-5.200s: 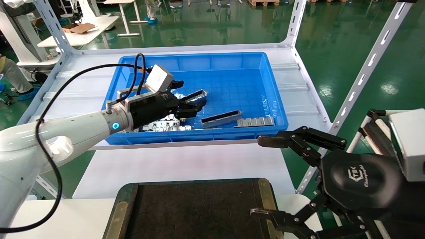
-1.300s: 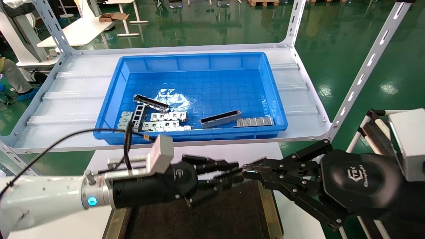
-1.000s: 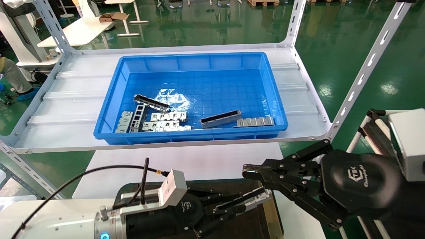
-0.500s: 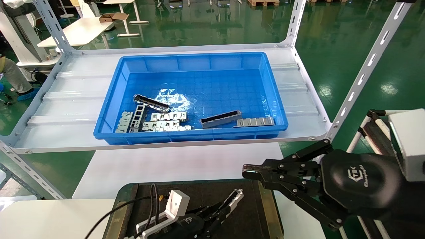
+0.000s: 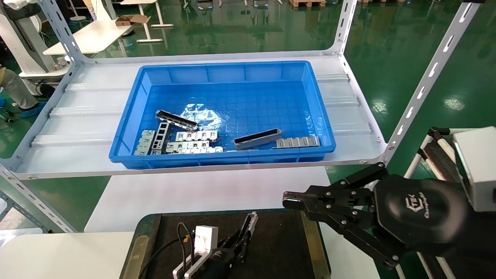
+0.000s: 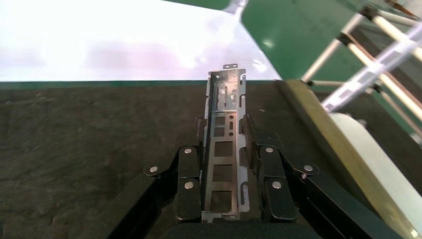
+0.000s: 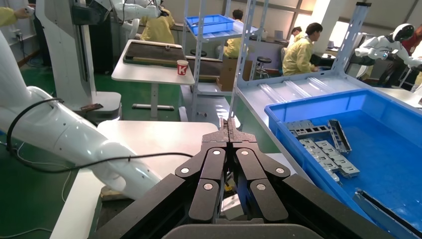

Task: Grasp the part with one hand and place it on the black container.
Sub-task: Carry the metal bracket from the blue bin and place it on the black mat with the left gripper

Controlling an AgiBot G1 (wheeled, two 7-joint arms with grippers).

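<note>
So the left gripper (image 5: 242, 242) is down low over the black container (image 5: 279, 248), around 6 o'clock in the head view, and it's clamped on the part (image 5: 248, 228). The wrist cam shows this best: the part (image 6: 224, 149) sits lengthwise between the two fingers (image 6: 189, 174), cut-out back facing the camera, with its far end sticking out past the fingertips over the dark mat (image 6: 89, 134) of the container. From the head view the part points toward roughly 12 to 1 o'clock, tilted up a bit at the far end. Can't tell if its lower end is actually touching the mat or just above it.

The right gripper (image 5: 294, 201) hangs at about 4 o'clock in the head view, just off the container's right rim strip (image 5: 310, 240), and its fingers are pressed together with nothing in them. Its own wrist view shows the two fingertips (image 7: 229, 130) meeting in a point.

Up on the white shelf (image 5: 77, 128) at 12 o'clock sits the blue bin (image 5: 228, 71), well apart from the container. Inside there's another channel bar (image 5: 256, 138) near the front wall, a second one (image 5: 176, 120) further left, and a bunch of flat perforated strips (image 5: 193, 141) clustered at the front left, plus one strip (image 5: 297, 142) at front right.
</note>
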